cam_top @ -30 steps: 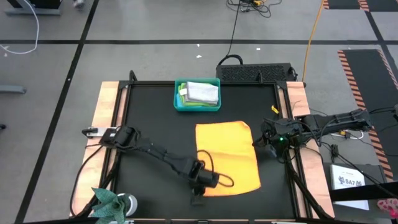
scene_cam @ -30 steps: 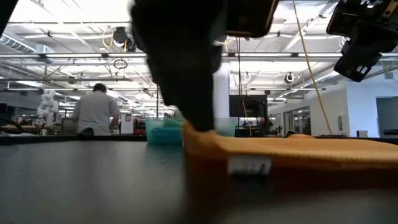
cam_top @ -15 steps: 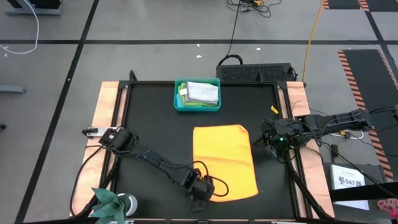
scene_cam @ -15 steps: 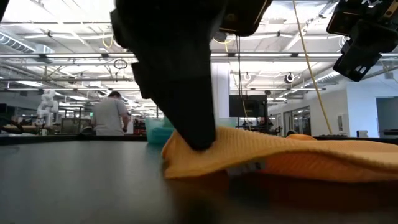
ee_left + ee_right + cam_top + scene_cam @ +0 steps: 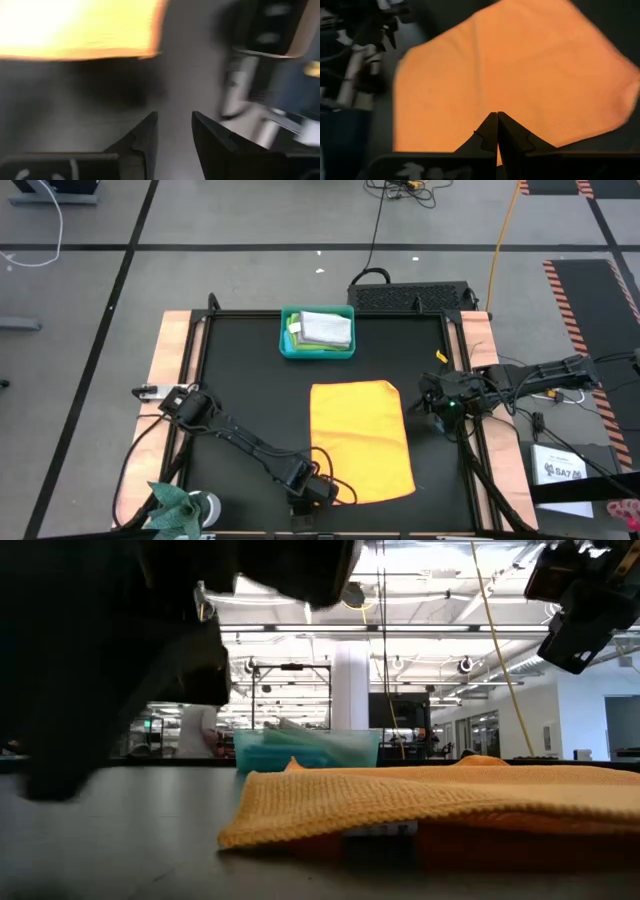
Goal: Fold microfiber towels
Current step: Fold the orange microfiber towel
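The orange-yellow towel point(image 5: 362, 441) lies flat on the black table point(image 5: 245, 400), a little toward four o'clock from the table's middle, its long sides running from twelve to six. It looks spread out, or folded once, ready for a fold; the low view shows its near corner resting on the surface with nothing gripping it.

At the towel's seven o'clock corner sits the left gripper point(image 5: 312, 493), just beside the cloth edge and apart from it. In the left wrist view its fingers point(image 5: 145, 140) stand parted with only bare table between them, so it holds nothing; I judge it sits low at that corner because that is where a fold would be picked up or let go.

At the towel's three o'clock the right gripper point(image 5: 432, 402) hangs above the table edge, jaws pressed together and empty, looking down on the towel in its own wrist view. It seems to be waiting clear of the work.

At twelve o'clock from the towel stands a teal bin point(image 5: 317, 333), well apart, holding a light grey towel point(image 5: 326, 328) on top and a lime green towel point(image 5: 294, 329) showing at its nine o'clock side. Nothing lies between bin and towel. A person shows far off in the room behind, in the low view.
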